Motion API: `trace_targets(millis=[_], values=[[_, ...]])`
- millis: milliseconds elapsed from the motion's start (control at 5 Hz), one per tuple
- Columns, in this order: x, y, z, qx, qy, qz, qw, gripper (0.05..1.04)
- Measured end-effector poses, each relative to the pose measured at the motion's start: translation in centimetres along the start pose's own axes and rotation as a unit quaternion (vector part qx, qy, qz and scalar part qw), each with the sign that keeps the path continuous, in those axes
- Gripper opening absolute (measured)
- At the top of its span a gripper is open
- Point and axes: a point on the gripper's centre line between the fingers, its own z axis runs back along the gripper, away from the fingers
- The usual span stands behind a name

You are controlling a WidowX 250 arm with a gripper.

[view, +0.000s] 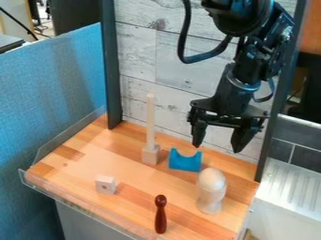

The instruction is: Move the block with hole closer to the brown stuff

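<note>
The black gripper (216, 146) hangs at the right over the back of the wooden board, open, its two fingers wide apart with nothing between them. Below it, standing on the board, are other pieces. The small pale wooden block with a hole (106, 185) rests at the front left, its dark hole on the side facing the camera. To its right, near the front edge, stands the dark reddish-brown piece (161, 214), shaped like a small pin with a round top. A stretch of board lies between the two.
A pale post on a square base (150, 154) stands mid-board, with a blue curved block (185, 161) just right of it. A pale egg-topped wooden piece (211, 191) stands at the right front. A clear rim (75, 203) runs along the board's front, and a plank wall (169, 61) rises behind.
</note>
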Motion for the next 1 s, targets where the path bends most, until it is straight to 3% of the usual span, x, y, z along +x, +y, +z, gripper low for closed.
trace_targets(millis=[200,600,800,1000], values=[[-0.4,-0.1,-1.0,0.009,0.012,-0.002,0.9999,1.0],[0.6,4.2,-2.8,0.043,0.036,0.084,0.9949,1.0],[0.8,5.7,-3.3,0.057,0.031,0.113,0.9914,1.0],[0.7,7.2,-3.8,0.059,0.011,0.153,0.9863,1.0]])
